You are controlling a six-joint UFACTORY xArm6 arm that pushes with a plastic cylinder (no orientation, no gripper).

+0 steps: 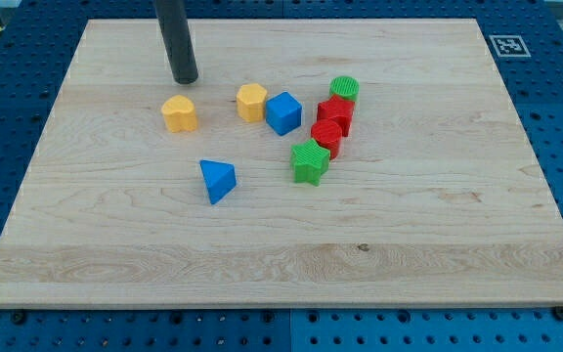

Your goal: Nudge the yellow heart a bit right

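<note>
The yellow heart (179,113) lies on the wooden board (281,244), left of the middle and toward the view's top. My tip (185,79) stands just above the heart in the view, a short gap away and not touching it. To the heart's right lies a yellow hexagon (252,102), with a blue cube (283,112) touching its right side.
A blue triangle (217,180) lies below the heart. A green star (310,161), two red blocks (328,135) (335,112) and a green cylinder (344,90) form a cluster right of the blue cube. A marker tag (505,45) sits at the board's top right corner.
</note>
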